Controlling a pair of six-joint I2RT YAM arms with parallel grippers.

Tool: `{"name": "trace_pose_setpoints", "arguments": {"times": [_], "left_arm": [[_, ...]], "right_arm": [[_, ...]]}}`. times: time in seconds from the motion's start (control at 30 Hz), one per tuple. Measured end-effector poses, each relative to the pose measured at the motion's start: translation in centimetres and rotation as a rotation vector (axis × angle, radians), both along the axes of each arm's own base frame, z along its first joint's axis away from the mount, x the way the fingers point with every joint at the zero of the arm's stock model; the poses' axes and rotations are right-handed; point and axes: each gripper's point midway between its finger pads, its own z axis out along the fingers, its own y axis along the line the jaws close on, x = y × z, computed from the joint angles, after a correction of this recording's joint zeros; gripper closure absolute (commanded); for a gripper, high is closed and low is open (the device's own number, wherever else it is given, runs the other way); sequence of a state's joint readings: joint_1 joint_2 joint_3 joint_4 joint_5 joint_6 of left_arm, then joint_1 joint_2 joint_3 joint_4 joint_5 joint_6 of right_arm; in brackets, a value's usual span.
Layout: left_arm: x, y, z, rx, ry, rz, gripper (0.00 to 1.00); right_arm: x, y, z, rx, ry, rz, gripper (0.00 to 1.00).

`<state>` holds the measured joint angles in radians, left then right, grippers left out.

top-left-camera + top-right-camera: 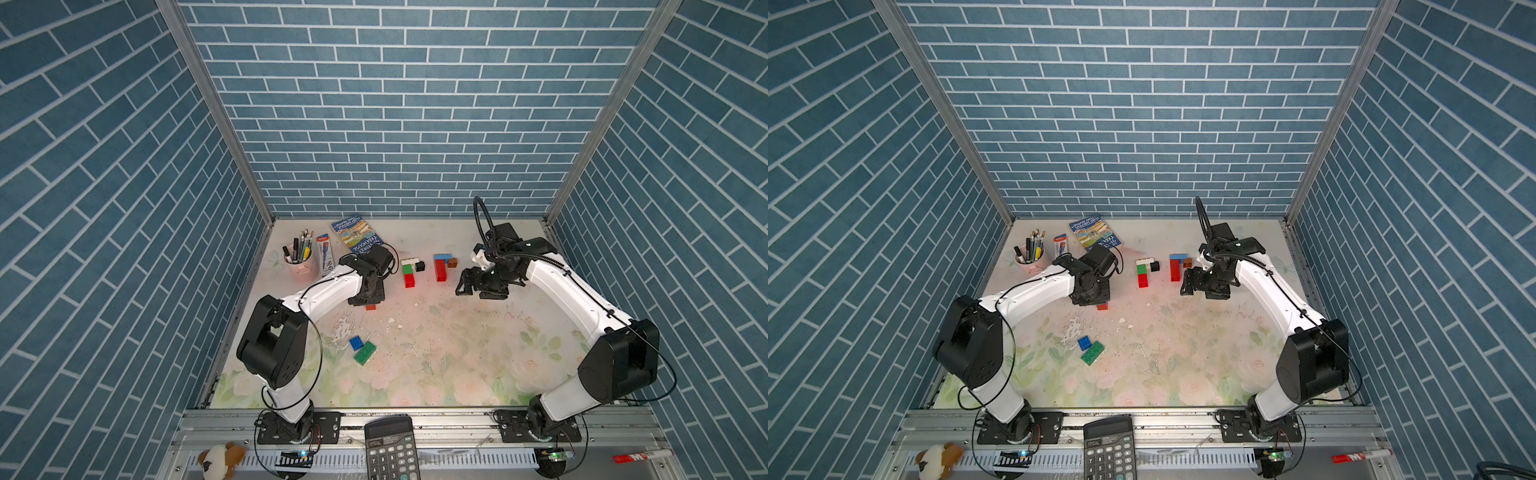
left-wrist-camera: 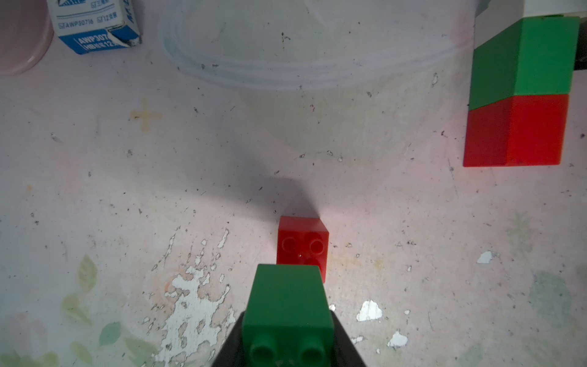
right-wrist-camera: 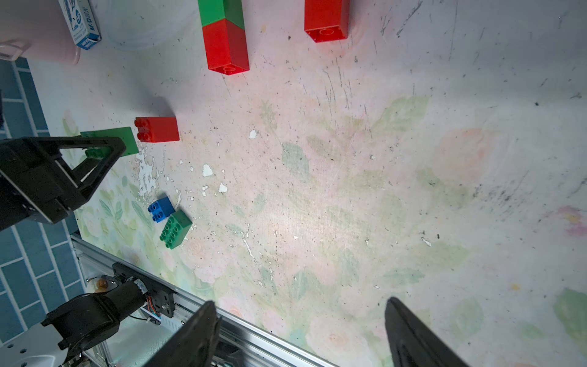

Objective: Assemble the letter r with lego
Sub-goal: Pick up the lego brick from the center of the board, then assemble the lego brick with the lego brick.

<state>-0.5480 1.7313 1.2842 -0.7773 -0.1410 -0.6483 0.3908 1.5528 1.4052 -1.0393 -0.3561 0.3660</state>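
Jaws of the left gripper (image 2: 287,344) are clamped on a green brick (image 2: 287,305), its studs facing back toward the wrist. That is likely so its open end can press onto the red brick (image 1: 370,307), which lies just ahead, left of centre in both top views. Right gripper (image 3: 298,303) hangs spread and empty near the built red column (image 1: 440,270).

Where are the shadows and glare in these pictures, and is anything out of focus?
Left wrist view: a dark shadow lies on the mat beside the small red brick, which tints it pink. Right wrist view: a bright patch washes out the mat's middle; the right gripper has dark, soft-edged fingers.
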Motion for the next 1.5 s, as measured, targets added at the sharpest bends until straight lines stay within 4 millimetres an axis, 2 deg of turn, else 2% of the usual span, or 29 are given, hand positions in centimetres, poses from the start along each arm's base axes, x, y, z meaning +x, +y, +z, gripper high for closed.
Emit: {"name": "trace_pose_setpoints", "arguments": {"times": [0.63,1.5], "left_arm": [[0.7,-1.2,-0.5,-0.018,0.005,-0.075,0.84],[0.7,-0.4,-1.4,0.002,0.025,-0.057,0.84]], "right_arm": [[1.3,-0.4,0.1,0.001,0.024,-0.021,0.17],[2.9,0.3,0.4,0.008,0.027,-0.019,0.18]]}}
